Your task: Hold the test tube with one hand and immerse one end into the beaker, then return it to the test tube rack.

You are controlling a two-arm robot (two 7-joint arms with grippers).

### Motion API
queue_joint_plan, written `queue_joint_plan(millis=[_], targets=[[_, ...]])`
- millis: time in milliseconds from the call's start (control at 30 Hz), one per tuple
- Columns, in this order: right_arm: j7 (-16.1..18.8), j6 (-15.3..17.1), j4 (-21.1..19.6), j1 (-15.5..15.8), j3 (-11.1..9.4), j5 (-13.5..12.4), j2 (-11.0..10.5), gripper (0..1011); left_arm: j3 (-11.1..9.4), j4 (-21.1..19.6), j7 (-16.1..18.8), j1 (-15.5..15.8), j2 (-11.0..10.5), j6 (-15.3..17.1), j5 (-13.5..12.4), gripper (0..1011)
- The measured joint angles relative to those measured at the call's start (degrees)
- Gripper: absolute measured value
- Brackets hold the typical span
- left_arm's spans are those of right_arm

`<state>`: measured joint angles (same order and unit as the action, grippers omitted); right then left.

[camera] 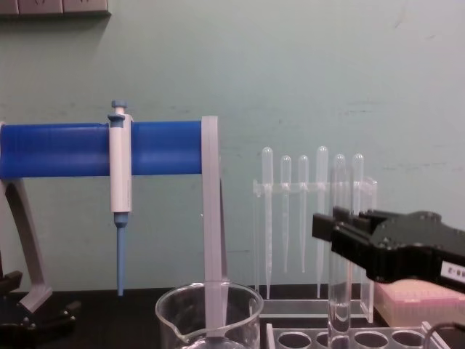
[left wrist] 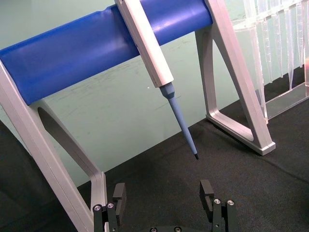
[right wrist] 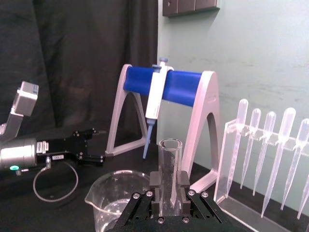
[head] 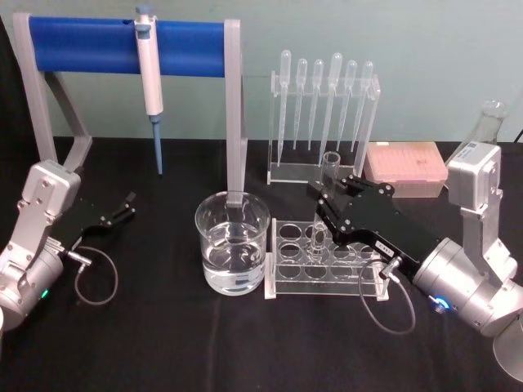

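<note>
You can read no text here. The small white label point(camera: 455, 271) on the right gripper point(camera: 341, 236) stays illegible.

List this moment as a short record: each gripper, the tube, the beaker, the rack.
right gripper: shut on the test tube, over the tube rack
test tube: upright, open rim up, lower end in a hole of the tube rack
beaker: holds clear liquid, stands on the robot's left of the rack
left gripper: open, holding nothing, near the pipettor stand
task stage: tube not in the beaker
</note>
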<state>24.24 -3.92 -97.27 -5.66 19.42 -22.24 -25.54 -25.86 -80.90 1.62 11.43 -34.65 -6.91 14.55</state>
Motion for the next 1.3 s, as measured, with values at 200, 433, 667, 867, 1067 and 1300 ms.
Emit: queue_joint_plan(millis=[200, 433, 667, 867, 1067, 1300], targets=[[0.58, -0.54, 2.07, -0.22, 0.55, 0.64, 0.45, 224, 0.00, 0.00, 0.00, 0.00, 0.00, 0.00, 0.00, 1000], [1.54, -1.60, 4.25, -0.79, 1.13, 1.20, 0.80, 224, 0.00, 0.00, 0.00, 0.00, 0.00, 0.00, 0.00, 1000], [2.30, -0.83, 5.41, -2.04, 2.08, 2.63, 0.39, 224, 0.00, 0.00, 0.00, 0.00, 0.00, 0.00, 0.00, 1000], [2.36, 3.53, 5.27, -3.86, 3.33, 4.15, -0.36, 241, 0.00, 0.00, 0.00, 0.00, 0.00, 0.00, 0.00, 1000], [1.91, 6.34, 4.49, -4.46, 3.79, 4.72, -0.75, 384, 0.00, 0.00, 0.00, 0.00, 0.00, 0.00, 0.00, 1000], [-0.43, 7.77, -0.78, -0.49, 2.67, 4.99, -2.25, 628, 0.00, 0.00, 0.00, 0.00, 0.00, 0.00, 0.00, 1000]])
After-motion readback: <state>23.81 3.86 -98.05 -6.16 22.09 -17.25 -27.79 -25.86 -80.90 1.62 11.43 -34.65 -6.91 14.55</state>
